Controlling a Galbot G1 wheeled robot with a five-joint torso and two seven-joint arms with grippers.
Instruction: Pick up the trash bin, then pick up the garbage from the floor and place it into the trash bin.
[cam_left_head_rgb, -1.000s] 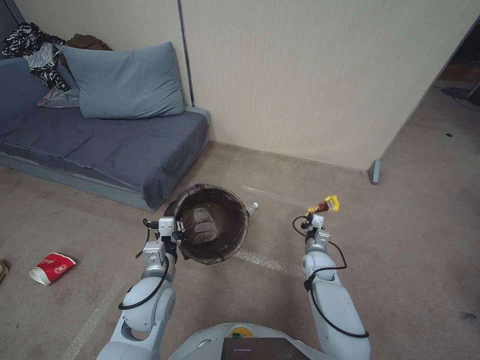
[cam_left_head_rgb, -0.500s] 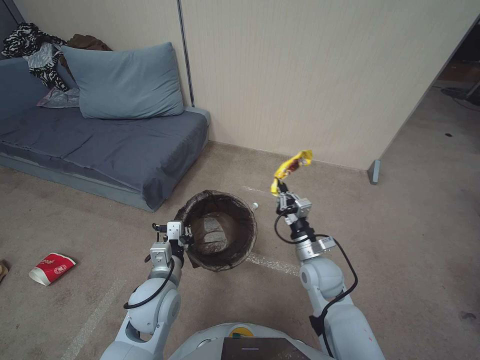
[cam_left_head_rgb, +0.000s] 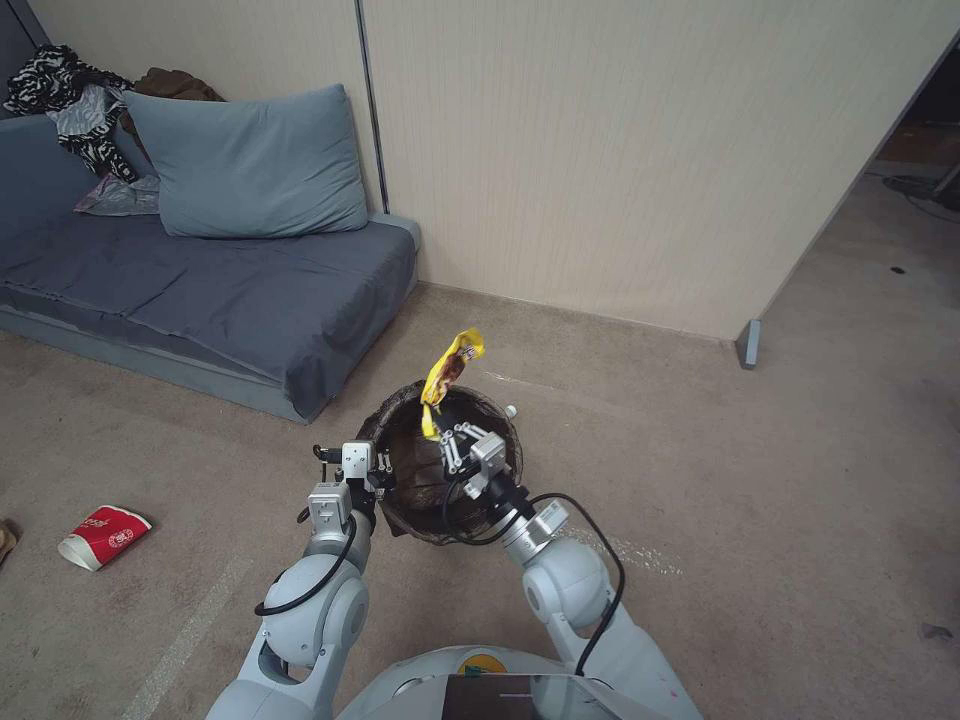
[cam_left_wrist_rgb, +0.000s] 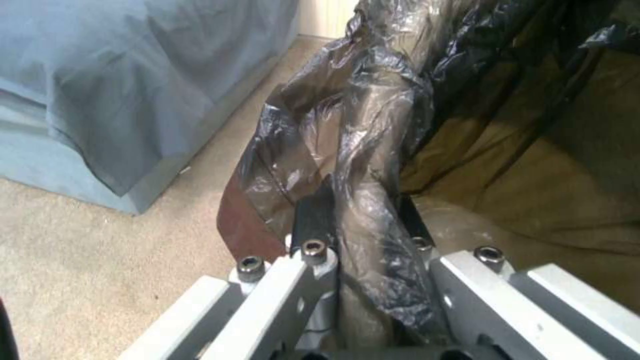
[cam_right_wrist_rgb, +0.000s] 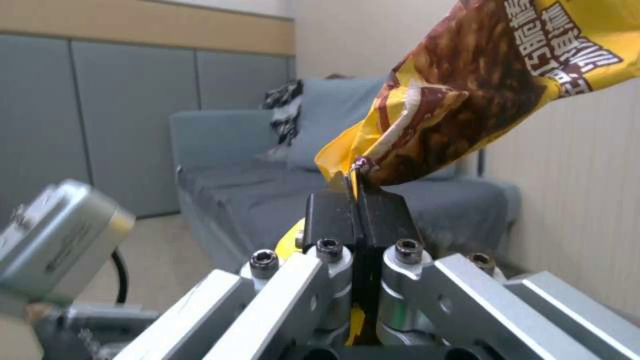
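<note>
Red paper cup (cam_left_head_rgb: 103, 535) on floor left, sofa (cam_left_head_rgb: 200, 290) behind, left gripper (cam_left_head_rgb: 375, 478) clamped on trash bin (cam_left_head_rgb: 400, 510) rim, right gripper (cam_left_head_rgb: 448, 440) pinching yellow snack wrapper (cam_left_head_rgb: 450, 372) over bin opening

The yellow snack wrapper (cam_right_wrist_rgb: 493, 65), filling the upper right of the right wrist view, carries a line of Chinese characters in white along its yellow-and-brown edge; they sit slanted and partly cut off by the frame, so I can't read them with any certainty. In the lower left of the head view, the red paper cup (cam_left_head_rgb: 103, 534) lying on the carpet has a white mark on its side, too small to make out. Nothing else here bears legible writing.
</note>
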